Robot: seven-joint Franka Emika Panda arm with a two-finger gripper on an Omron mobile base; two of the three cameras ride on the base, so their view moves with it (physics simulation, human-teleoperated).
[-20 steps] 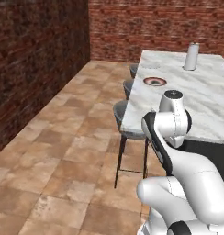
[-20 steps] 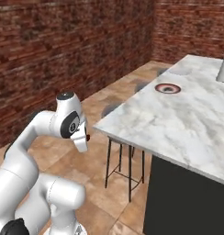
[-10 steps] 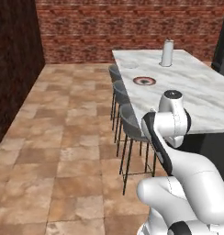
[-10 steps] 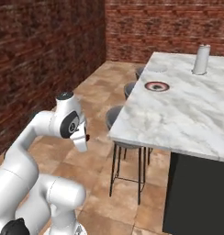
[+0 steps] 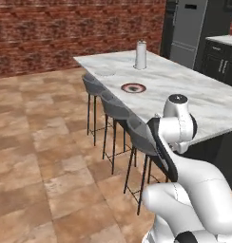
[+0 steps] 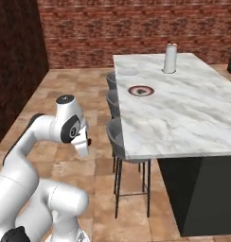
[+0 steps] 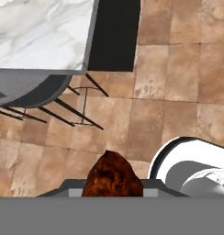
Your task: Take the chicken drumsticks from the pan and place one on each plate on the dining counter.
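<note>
Swinging round with the driving base, both base views are now facing the marble tabletop (image 5: 203,99) along its length, with a plate (image 5: 133,88) and paper-towel roll (image 5: 140,54) sitting toward its far end. Jaws are pinching a chicken drumstick (image 7: 112,176) over the tiled floor (image 7: 178,82), beside a stool (image 7: 29,89).

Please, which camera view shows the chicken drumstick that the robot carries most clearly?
The hand view shows it best: the chicken drumstick sits brown and glazed at the bottom centre, held in the tool above the tiled floor. In the left and right base views the arm is visible near the dining counter, but the drumstick cannot be made out.
</note>
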